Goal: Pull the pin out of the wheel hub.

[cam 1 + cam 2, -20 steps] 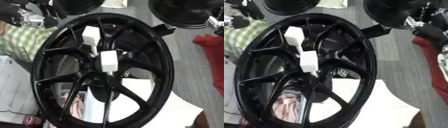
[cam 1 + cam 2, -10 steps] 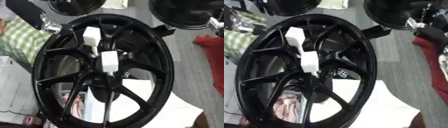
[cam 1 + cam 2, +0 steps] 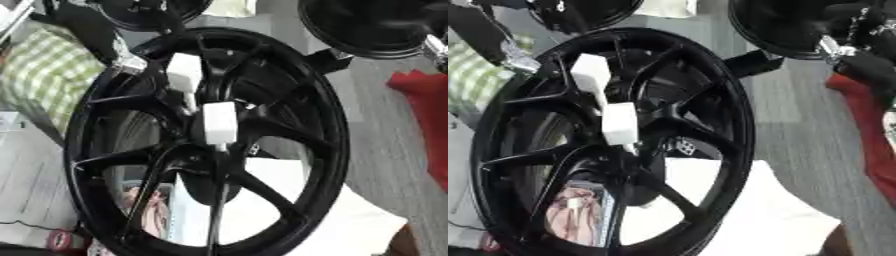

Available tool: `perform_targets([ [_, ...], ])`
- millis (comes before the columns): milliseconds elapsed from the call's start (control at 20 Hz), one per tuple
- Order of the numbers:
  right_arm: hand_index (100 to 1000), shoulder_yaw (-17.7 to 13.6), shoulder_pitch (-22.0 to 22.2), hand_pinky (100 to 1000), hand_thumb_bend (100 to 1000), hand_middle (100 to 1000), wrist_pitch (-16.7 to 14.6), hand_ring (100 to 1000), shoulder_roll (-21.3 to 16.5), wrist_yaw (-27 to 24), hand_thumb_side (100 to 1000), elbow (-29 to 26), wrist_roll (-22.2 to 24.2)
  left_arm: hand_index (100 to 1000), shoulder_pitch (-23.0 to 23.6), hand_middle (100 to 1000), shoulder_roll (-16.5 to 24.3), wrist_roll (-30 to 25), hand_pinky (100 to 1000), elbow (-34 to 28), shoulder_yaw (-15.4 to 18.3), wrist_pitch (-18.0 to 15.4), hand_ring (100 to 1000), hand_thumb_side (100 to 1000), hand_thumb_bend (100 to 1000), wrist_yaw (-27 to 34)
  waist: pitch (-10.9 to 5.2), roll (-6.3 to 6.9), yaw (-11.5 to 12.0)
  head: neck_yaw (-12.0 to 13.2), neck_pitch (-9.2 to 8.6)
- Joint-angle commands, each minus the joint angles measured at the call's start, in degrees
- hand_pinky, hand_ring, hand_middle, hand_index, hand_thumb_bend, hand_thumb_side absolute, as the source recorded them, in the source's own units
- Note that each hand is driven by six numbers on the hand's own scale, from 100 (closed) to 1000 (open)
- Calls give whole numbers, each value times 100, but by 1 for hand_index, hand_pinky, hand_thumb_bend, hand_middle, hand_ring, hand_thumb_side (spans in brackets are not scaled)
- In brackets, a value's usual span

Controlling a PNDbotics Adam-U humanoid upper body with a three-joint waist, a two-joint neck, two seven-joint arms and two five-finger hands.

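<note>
a white sheet (image 3: 306,215) lies nearest, under the lower rim of the wheel (image 3: 332,150). through the lower left spokes a pinkish thing (image 3: 570,220) shows, and a small red thing (image 3: 57,240) sits at the lower left edge. the black wheel stands tilted and fills the middle of both views. at its hub (image 3: 197,160) a white block (image 3: 219,122) sticks out, with a second white block (image 3: 184,75) just above it nearer the upper rim; which of them is the pin cannot be told, and both sit in place on the wheel. to the left lies a green checked cloth (image 3: 48,75). to the right a red cloth (image 3: 424,105) lies on the grey floor (image 3: 385,165). the left arm (image 3: 487,35) comes in from the upper left to the wheel's upper left rim; its hand cannot be made out. the right hand (image 3: 868,62) shows dark at the upper right, well apart from the wheel, fingers unclear. beyond, two more dark wheels (image 3: 367,25) stand.
</note>
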Motion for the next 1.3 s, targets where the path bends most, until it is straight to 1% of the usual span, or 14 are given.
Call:
perform_targets([
  [50, 745, -22, -89, 878, 354, 598, -5, 753, -94, -1, 243, -30, 11, 914, -162, 837, 12, 1, 831, 67, 35, -25, 854, 414, 359, -47, -94, -5, -11, 37, -69],
  [250, 745, -20, -107, 878, 355, 598, -2, 753, -82, -5, 245, -29, 16, 917, -158, 849, -58, 1, 834, 162, -18, -34, 861, 432, 369, -134, -44, 5, -46, 79, -82],
  [750, 744, -13, -145, 877, 354, 597, 7, 752, -71, -13, 248, -27, 11, 917, -128, 852, -118, 1, 834, 274, -157, -44, 862, 461, 370, -67, 43, 21, -102, 140, -87],
  [1050, 744, -12, -167, 877, 354, 596, 8, 752, -65, -15, 248, -30, 10, 907, -135, 836, -165, 1, 823, 337, -183, -55, 851, 460, 350, -73, 78, 20, -130, 187, -96],
  [1300, 744, -19, -176, 877, 354, 596, 5, 752, -57, -16, 249, -29, 2, 893, -108, 818, -177, 1, 817, 370, -243, -171, 843, 463, 315, -94, 102, 22, -143, 195, -98],
])
